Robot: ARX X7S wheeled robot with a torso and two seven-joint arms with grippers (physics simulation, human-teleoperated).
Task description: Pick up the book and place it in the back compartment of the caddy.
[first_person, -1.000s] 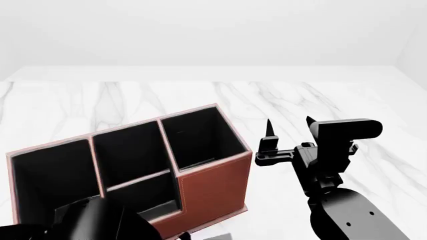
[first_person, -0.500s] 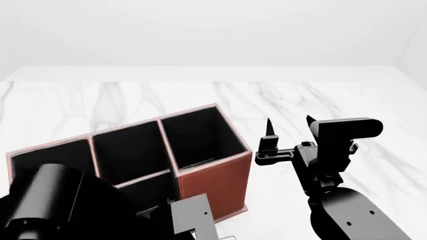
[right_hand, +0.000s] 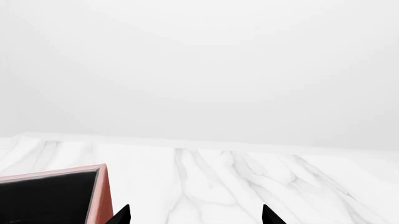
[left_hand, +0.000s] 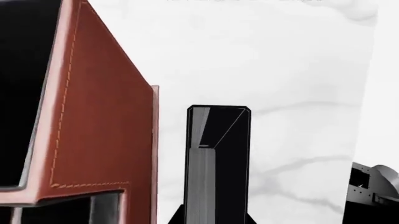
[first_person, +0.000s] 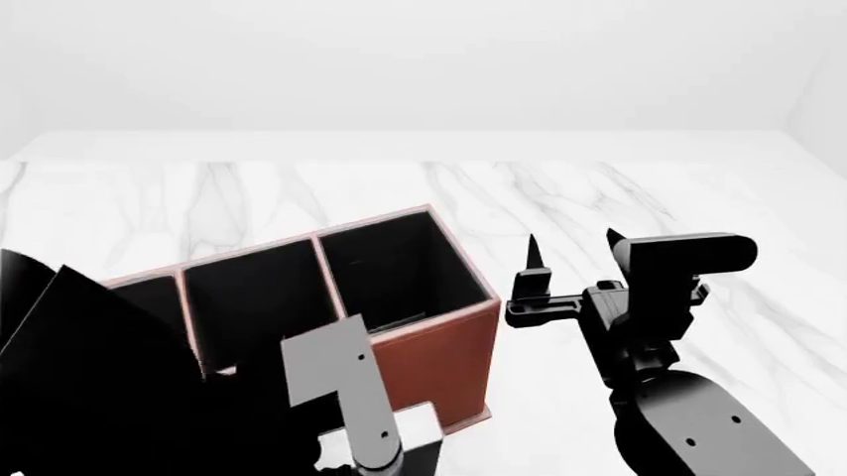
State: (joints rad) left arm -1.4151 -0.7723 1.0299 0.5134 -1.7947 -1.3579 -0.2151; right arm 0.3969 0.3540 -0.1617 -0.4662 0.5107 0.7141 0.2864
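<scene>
step: carry book to back cell | book [left_hand: 218, 163] upright in left gripper [left_hand: 215, 219], clamped, just beside caddy [left_hand: 103, 126] outer wall | right gripper [first_person: 572, 248] spread, empty, clear of caddy | advice: keep book vertical, clear rim before lowering | risk: corner catching divider

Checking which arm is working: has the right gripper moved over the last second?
No. The right gripper sits at the same spot beside the red-brown leather-look caddy, jaws open, in every head view.
</scene>
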